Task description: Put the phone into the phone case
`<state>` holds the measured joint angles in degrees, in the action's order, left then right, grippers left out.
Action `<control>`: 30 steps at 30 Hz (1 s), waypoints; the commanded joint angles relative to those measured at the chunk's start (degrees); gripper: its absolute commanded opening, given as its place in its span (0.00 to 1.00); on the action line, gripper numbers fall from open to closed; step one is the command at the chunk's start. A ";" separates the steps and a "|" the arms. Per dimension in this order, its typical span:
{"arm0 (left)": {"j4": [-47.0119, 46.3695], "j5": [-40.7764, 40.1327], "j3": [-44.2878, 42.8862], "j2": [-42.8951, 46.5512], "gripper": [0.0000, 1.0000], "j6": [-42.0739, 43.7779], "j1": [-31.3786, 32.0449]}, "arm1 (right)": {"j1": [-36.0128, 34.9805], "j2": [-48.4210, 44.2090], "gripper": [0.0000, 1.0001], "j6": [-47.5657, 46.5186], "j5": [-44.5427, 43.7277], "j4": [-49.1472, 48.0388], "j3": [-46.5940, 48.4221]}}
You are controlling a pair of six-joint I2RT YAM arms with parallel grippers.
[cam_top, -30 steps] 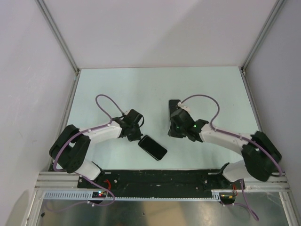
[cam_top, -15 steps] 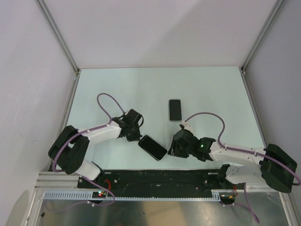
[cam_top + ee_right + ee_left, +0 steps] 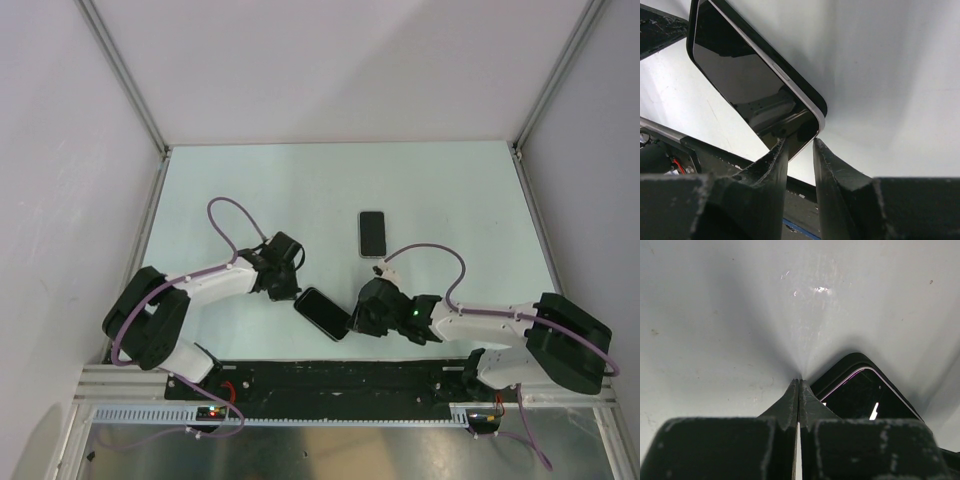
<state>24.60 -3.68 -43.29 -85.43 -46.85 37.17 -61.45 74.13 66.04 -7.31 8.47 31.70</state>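
The phone (image 3: pixel 323 313) lies diagonally near the table's front, with a glossy black face (image 3: pixel 740 70) and a thin silver edge. In the left wrist view a black phone case rim (image 3: pixel 840 371) wraps its corner, with the screen (image 3: pixel 865 395) inside it. My left gripper (image 3: pixel 293 291) is shut and holds nothing. Its tips (image 3: pixel 799 380) rest on the table just left of that corner. My right gripper (image 3: pixel 357 318) is at the phone's opposite, lower-right end. Its jaws (image 3: pixel 800 141) stand narrowly open at the silver corner, with table showing through the gap.
A second phone-shaped slab (image 3: pixel 372 233) with a pale rim lies upright farther back, right of centre. The black base rail (image 3: pixel 340 380) runs along the near edge. White walls and metal posts (image 3: pixel 120 75) enclose the table.
My right arm drew back from the pale-rimmed slab and swung toward the near edge, ending at the diagonal phone's lower-right end. The left arm has hardly moved.
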 commanded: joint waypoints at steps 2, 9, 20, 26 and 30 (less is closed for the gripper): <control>0.08 0.71 -0.68 0.79 0.00 1.53 -0.36 | -0.30 2.06 0.30 1.42 -1.47 -4.07 -0.17; 0.07 1.06 -0.59 0.49 0.00 1.82 -0.40 | 0.45 2.13 0.25 0.92 -1.63 -4.59 -0.16; 0.09 1.19 -0.73 0.76 0.00 2.44 -1.34 | 4.79 6.80 0.14 -4.69 0.60 -4.72 5.07; 0.05 0.74 -0.14 1.51 0.00 2.03 -2.11 | 7.83 10.87 0.14 -8.27 2.00 -3.22 10.45; -0.02 0.42 0.08 1.70 0.00 1.73 -2.54 | 9.12 13.74 0.13 -10.34 2.73 -1.87 14.36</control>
<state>25.39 -3.60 -43.29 -85.36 -45.41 34.87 -54.54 84.27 59.07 0.80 12.71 40.66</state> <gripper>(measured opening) 0.003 0.144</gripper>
